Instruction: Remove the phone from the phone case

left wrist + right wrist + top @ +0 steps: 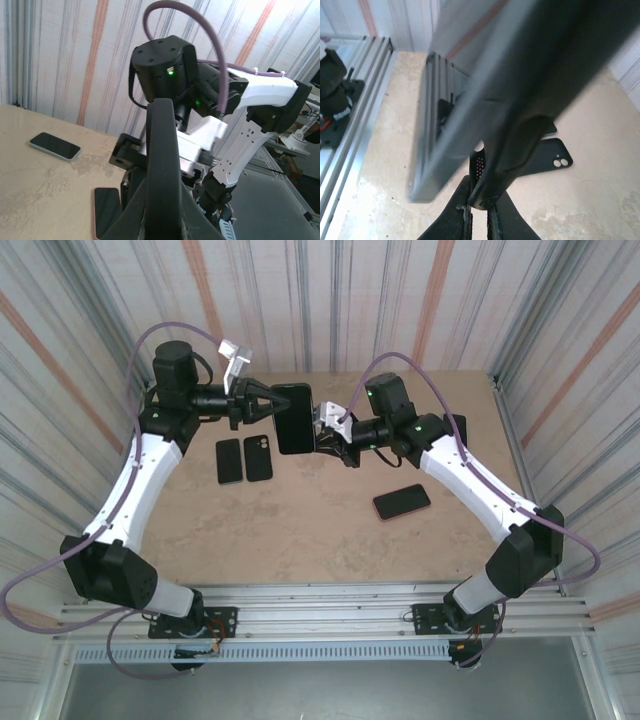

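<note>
- Two-handed hold: saw cased phone (pixel 293 418) pinched tight mid-air between left gripper (pixel 267 402) and right gripper (pixel 322 426).
- Judged light, stiff, slick; best peeled from a bendy corner.

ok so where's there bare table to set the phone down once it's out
Best: the bare near half of the table, between the arm bases and left of the pink-edged phone. The far strip behind the cased phone is free too. Crowded: the two black slabs near the left gripper.
</note>
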You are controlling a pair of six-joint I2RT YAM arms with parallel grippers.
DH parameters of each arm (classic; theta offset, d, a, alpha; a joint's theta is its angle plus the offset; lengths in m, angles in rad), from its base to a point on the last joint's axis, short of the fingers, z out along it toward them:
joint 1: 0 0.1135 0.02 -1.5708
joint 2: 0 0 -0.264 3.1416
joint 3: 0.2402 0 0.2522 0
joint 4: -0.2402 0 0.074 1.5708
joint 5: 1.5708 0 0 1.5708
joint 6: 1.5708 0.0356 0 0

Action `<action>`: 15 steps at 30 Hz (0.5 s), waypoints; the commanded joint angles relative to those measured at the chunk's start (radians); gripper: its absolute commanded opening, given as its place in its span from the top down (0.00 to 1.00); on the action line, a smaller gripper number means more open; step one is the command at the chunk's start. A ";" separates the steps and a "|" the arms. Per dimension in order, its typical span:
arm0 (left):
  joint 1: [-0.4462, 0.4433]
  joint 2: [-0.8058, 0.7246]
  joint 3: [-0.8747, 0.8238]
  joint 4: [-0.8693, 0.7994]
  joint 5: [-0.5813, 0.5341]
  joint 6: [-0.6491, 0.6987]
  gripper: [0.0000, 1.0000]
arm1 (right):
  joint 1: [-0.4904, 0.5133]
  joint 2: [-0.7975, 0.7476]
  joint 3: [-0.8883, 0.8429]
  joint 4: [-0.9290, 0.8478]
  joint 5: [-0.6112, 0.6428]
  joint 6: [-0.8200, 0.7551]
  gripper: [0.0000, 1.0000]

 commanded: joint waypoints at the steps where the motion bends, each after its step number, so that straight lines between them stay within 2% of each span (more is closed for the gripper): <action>1: -0.040 -0.030 -0.020 -0.013 0.067 -0.031 1.00 | -0.005 -0.040 -0.002 0.207 -0.069 0.148 0.87; 11: -0.033 -0.027 -0.014 0.014 -0.003 -0.034 1.00 | -0.021 -0.059 -0.041 0.307 -0.185 0.300 0.76; 15: -0.025 -0.020 -0.028 0.082 -0.045 -0.110 1.00 | -0.034 -0.072 -0.075 0.360 -0.231 0.395 0.71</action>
